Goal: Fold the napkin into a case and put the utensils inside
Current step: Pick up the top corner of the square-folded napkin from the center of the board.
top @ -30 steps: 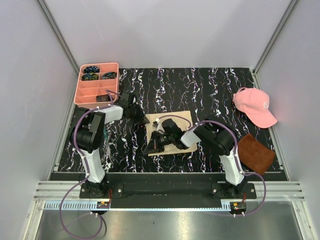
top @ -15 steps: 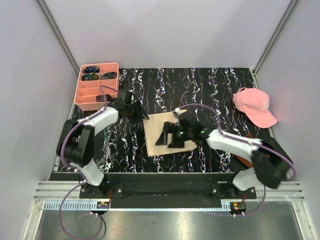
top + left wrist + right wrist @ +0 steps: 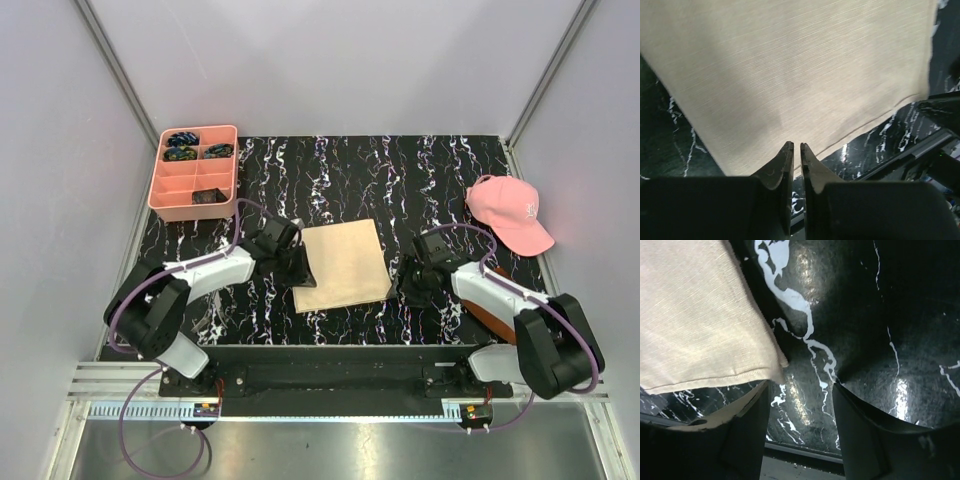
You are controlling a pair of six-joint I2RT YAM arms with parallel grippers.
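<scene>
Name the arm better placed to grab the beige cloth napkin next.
Probably right: the right gripper stands open, a corner of the beige cloth napkin just ahead of its gap. The left gripper hovers over the napkin with jaws nearly shut.

Flat napkin [image 3: 342, 266] on marbled table [image 3: 400, 170]

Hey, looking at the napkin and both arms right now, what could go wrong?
1. The left jaws, nearly shut, have their fingertips just above the napkin: a pull might slip off or drag it askew.
2. The right jaws stand open over bare table beside the napkin's corner: closing there would likely miss it.
</scene>
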